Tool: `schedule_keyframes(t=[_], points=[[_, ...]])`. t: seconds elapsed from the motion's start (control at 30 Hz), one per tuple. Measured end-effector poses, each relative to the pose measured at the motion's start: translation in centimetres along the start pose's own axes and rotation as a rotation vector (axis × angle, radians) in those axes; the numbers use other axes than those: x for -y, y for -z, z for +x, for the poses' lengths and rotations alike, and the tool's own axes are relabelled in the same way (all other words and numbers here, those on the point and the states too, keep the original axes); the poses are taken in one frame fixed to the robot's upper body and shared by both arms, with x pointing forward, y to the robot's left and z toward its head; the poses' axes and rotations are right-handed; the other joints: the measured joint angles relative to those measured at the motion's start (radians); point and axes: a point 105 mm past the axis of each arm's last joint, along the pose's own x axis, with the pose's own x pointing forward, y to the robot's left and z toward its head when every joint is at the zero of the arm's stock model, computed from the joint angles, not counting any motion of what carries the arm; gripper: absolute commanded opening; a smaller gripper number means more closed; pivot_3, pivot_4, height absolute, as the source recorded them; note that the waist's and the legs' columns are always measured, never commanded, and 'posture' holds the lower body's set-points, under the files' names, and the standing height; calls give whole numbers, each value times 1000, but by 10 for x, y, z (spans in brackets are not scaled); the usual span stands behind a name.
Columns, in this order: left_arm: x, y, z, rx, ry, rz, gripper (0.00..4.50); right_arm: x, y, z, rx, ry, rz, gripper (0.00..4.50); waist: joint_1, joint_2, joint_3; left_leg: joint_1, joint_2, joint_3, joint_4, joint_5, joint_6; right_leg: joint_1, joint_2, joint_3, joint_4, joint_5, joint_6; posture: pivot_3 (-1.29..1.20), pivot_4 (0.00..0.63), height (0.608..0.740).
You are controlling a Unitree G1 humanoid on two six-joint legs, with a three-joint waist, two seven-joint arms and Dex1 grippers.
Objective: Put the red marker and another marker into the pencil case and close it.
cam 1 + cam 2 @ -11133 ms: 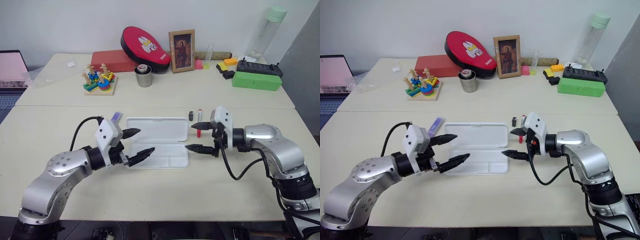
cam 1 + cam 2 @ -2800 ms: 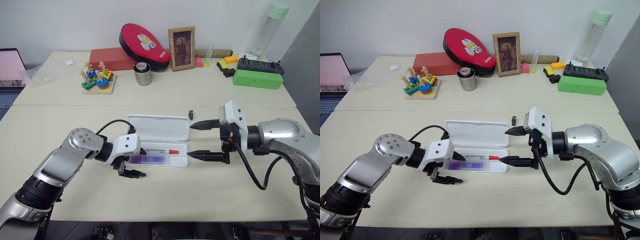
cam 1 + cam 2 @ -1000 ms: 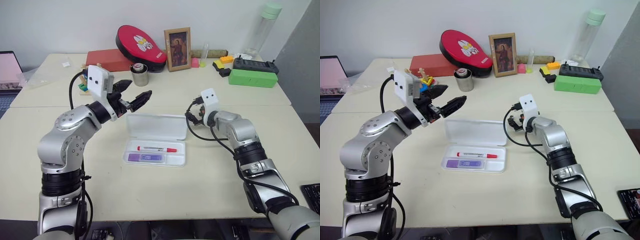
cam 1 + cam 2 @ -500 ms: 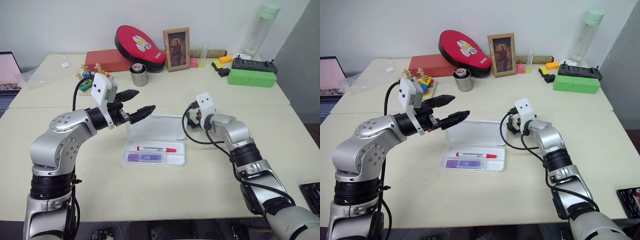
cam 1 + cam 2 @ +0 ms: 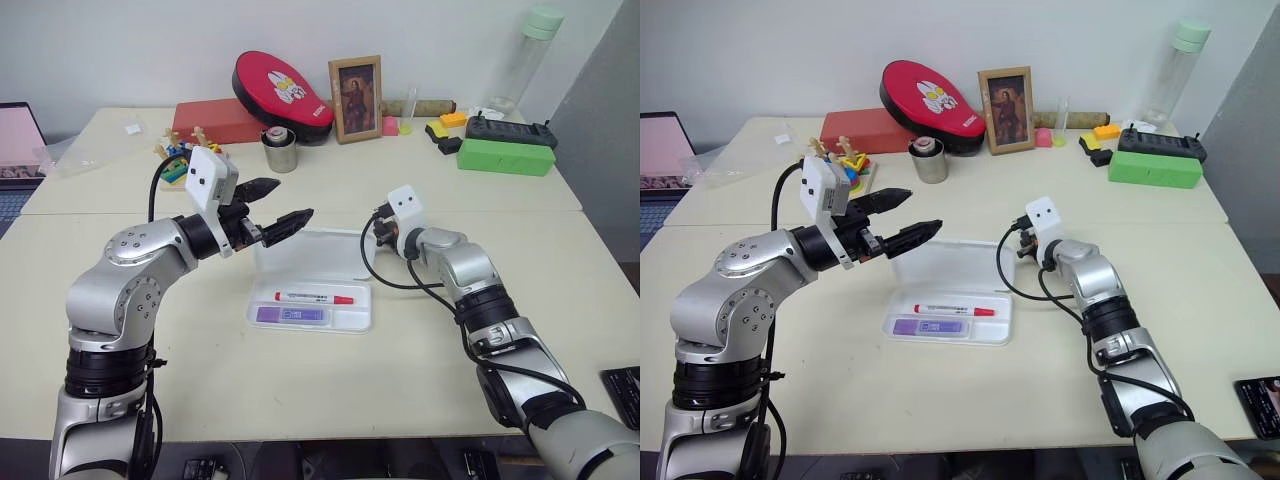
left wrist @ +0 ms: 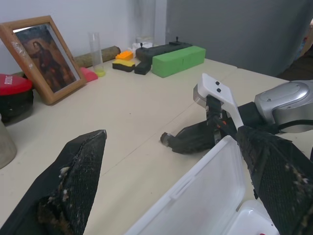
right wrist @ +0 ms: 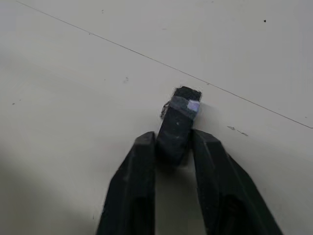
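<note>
While pencil case (image 5: 312, 268) lies open, 2 markers inside, R hand (image 7: 172, 147) pinching 1 stub (image 7: 178, 122)

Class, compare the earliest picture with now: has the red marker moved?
Yes. The red marker has gone from the table beyond the right end of the pencil case into the case's tray, above the purple marker.

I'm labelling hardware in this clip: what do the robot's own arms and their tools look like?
Both arms are rounded silver segments with black joints and looping black cables. Each wrist bears a white angular block with small dark dots. The left tool and right tool each have two tapered black fingers.
</note>
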Motion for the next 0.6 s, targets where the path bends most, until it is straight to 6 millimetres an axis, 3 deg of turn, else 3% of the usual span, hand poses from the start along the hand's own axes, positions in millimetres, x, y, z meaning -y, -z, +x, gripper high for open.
schedule_keyframes(t=[0.17, 0.27, 0.4, 0.47, 0.53, 0.6], points=[[0, 0, 0, 0, 0, 7, 4500, 4, 0, -1, 8, 7, 3, 235, 0, 0, 0, 0, 0, 0, 0, 0, 0, 0, 0, 0, 0, 0, 0, 0, 150, 740], [0, 0, 0, -3, 0, 24, 4500, 20, -6, -8, 45, 24, 26, 234, 1, 0, 0, -1, 0, 0, 0, 0, 0, 0, 0, 0, 0, 0, 0, 0, 150, 740], [0, -2, -6, -37, 33, 68, 4500, 56, -46, -44, 228, -11, 13, 234, 0, 1, 1, -2, 0, 0, -1, 0, 0, -2, 0, 0, -1, 0, 0, 0, 150, 740], [8, -4, -10, -44, 95, 74, 4500, 61, -71, -70, 330, -94, -18, 234, 0, 1, 1, -2, 0, 0, -2, 0, 0, -1, 0, 0, -2, 0, 0, 0, 150, 740], [20, -3, -15, -57, 173, 71, 4500, 55, -87, -92, 396, -201, -80, 234, -5, 1, 1, -1, 0, 1, -2, 0, 0, -1, 0, 1, -3, 0, 0, 0, 150, 740], [37, 9, -28, -137, 281, 87, 4500, 24, -75, -123, 372, -449, -196, 234, -3, 1, 1, 0, 1, 1, -5, 0, 0, 0, 0, 0, -5, -1, 0, 0, 150, 740]])
